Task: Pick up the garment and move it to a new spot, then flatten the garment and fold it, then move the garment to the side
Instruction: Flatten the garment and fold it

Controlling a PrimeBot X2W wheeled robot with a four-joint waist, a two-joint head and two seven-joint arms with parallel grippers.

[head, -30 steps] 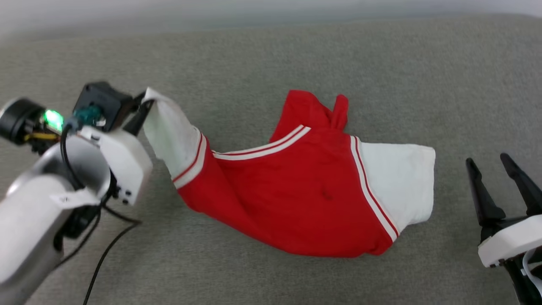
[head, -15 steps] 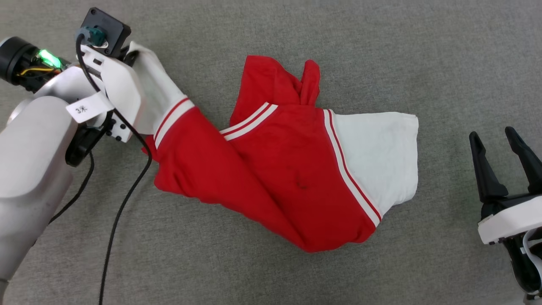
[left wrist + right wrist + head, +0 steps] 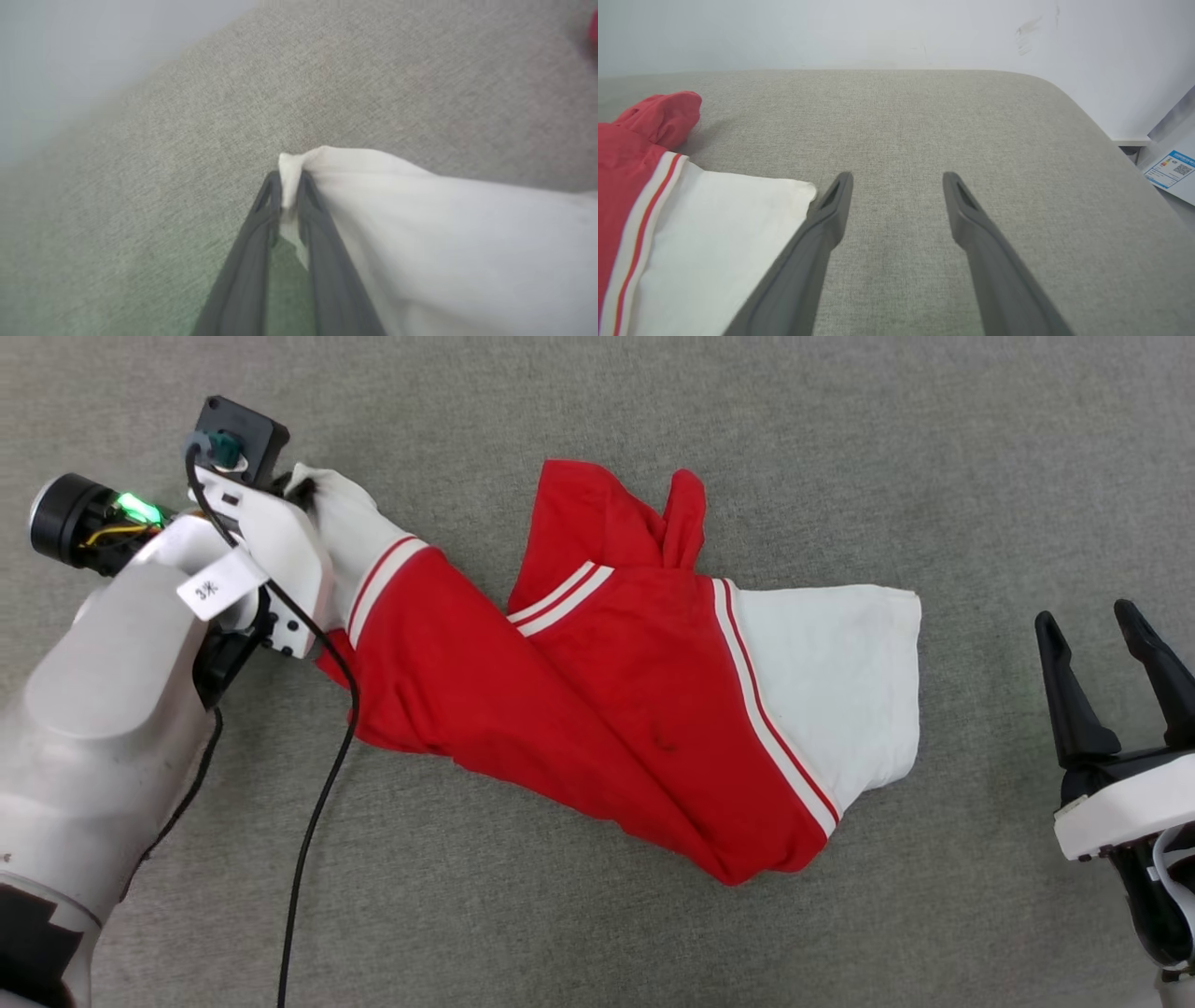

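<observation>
Two grippers flank a red T-shirt (image 3: 635, 709) lying crumpled across the middle of a grey fabric-covered surface (image 3: 840, 448). The left gripper (image 3: 289, 189) is just starting to open on the bunched tip of one white sleeve (image 3: 350, 537), drawn out toward the upper left of the head view. The right gripper (image 3: 1086, 618) waits at the right side with its fingers spread wide and nothing between them, near the other sleeve (image 3: 840, 691), which lies flat. A black cable (image 3: 317, 803) trails from the left wrist down over the surface, crossing the shirt's red edge. A paper tag (image 3: 219, 586) hangs on that arm and a green light (image 3: 135, 507) glows beside it. A white wall (image 3: 878, 32) rises behind the surface, with a blue-and-white printed sheet (image 3: 1169, 170) at its right end. From the head, the left wrist housing hides the fingers, and the shirt's folds cover its collar. The tag's print reads '3米', a dark mark (image 3: 665, 742) on the red cloth cannot be identified, and the left wrist view is blurred
</observation>
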